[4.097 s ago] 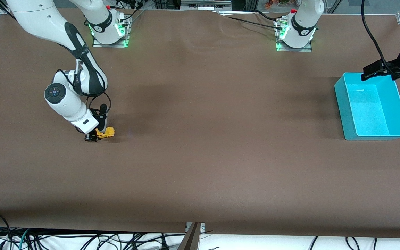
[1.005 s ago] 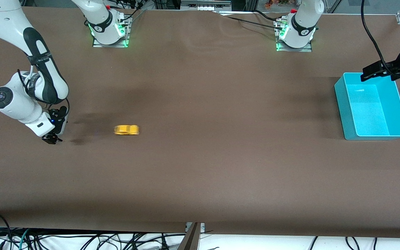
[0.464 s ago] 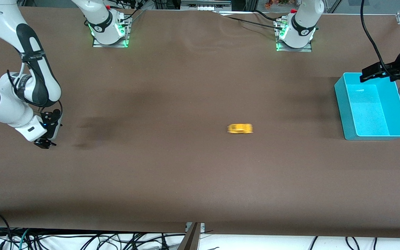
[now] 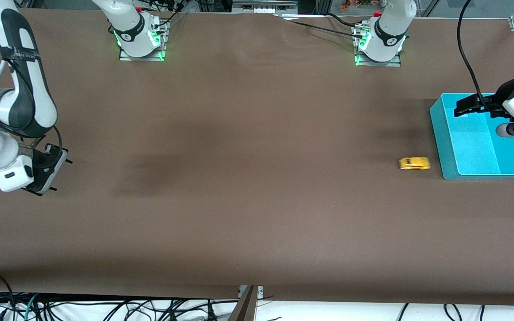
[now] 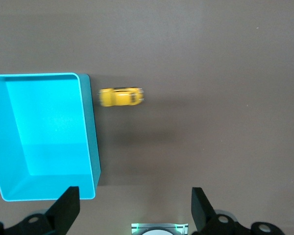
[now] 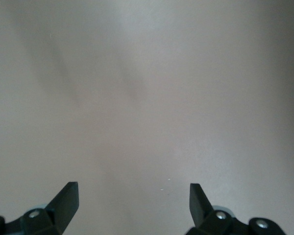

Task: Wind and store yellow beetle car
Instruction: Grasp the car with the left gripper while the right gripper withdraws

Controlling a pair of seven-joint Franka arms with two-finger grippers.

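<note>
Brown table [image 4: 257, 200]: both grippers, left [image 4: 462, 107] over bin [image 4: 437, 138], right [image 4: 45, 174], fingers spread.

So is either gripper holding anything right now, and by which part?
Nothing is held. The left gripper and the right gripper are open and empty; the yellow beetle car sits on the table beside the teal bin.

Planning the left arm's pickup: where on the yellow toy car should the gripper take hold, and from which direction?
Grip the yellow toy car across its rounded body, on its two long sides, coming straight down from above. It sits upright on the table beside the teal bin, lengthwise toward the bin wall, so its sides look clear. The left gripper, open over the bin, is closest.
</note>
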